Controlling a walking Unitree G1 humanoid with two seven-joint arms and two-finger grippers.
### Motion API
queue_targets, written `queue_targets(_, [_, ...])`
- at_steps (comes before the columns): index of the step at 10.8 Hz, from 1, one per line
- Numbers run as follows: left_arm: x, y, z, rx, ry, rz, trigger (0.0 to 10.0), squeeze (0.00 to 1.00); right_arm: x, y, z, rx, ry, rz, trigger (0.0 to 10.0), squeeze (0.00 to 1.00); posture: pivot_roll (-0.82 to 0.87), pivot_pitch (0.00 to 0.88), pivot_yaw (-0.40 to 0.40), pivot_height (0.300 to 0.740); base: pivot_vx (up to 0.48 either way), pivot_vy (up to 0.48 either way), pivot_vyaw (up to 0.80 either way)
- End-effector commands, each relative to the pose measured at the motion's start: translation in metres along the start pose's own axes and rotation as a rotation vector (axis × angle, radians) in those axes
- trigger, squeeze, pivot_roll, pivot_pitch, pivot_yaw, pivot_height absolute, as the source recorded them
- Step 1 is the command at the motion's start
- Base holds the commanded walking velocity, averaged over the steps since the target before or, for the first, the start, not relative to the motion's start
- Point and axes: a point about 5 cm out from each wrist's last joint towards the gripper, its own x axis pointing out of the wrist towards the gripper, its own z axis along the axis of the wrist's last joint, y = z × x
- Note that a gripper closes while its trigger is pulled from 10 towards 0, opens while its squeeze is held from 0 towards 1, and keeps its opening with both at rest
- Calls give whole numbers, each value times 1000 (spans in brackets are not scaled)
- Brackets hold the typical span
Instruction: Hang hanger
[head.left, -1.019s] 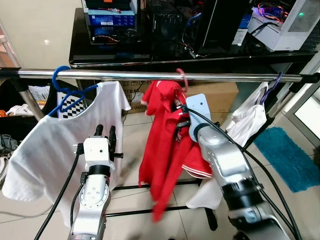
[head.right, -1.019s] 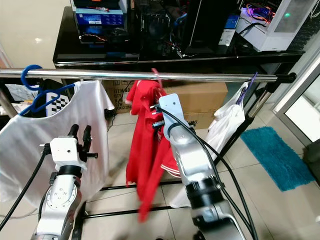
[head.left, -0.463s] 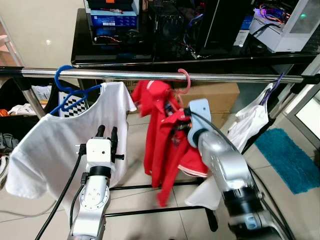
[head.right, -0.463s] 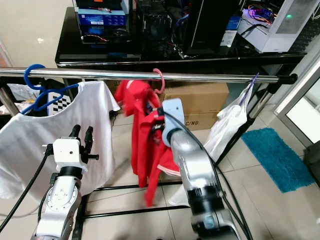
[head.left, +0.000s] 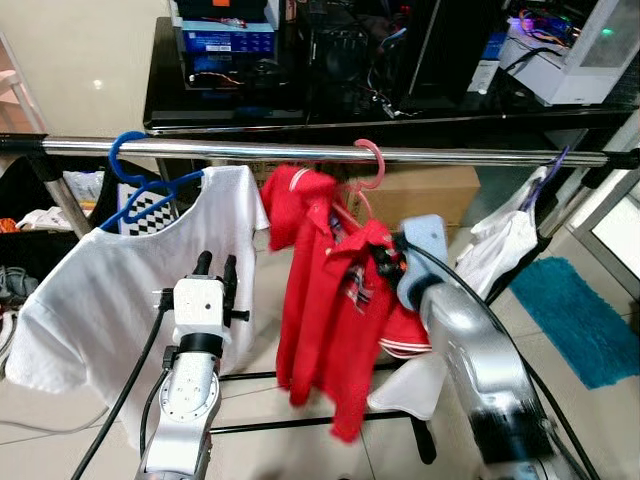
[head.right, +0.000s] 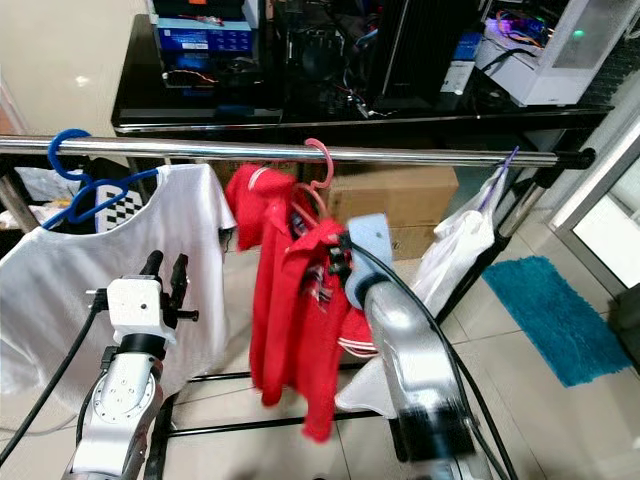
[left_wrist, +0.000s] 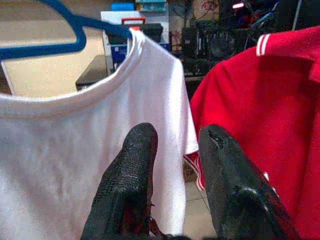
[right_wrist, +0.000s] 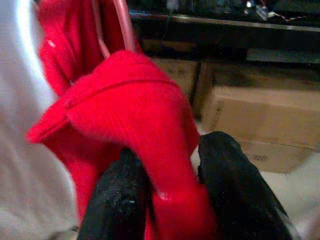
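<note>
Behind red shirt (head.left: 330, 330) folds, right hand (right_wrist: 167, 200) seemingly pinches cloth; left hand (left_wrist: 175, 175) empty, parted.

The rail (head.left: 300, 151) is polished, shiny metal. The pink hanger (head.left: 371, 165) and blue hanger (head.left: 135, 185) look like smooth plastic. The red shirt (head.left: 325, 320) and white shirt (head.left: 110, 290) are soft matt cloth. Boxes (head.left: 440, 195) are dull cardboard; the floor (head.left: 60, 450) is glossy tile.

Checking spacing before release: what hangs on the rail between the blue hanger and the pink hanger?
Head views show bare rail between the blue hanger and pink hanger; below it, the white shirt's shoulder nearly meets the red shirt.
</note>
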Motion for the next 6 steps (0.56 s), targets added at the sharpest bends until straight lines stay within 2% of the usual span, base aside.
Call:
queue_targets(1, [-2, -5, -4, -9, 16, -28, 10000, 0, -6, -5, -1, 25, -35, 16, 10000, 0, 227, 73, -79, 740, 0, 0, 0])
queue_targets(4, [-5, -6, -17, -5, 65, -59, 10000, 0, -15, -8, -23, 38, -23, 71, 10000, 0, 215, 68, -67, 740, 0, 0, 0])
queue_targets(6, [-19, -13, -44, -4, 187, -168, 10000, 0, -25, -11, -63, -62, 90, 129, 10000, 0, 215, 66, -65, 740, 0, 0, 0])
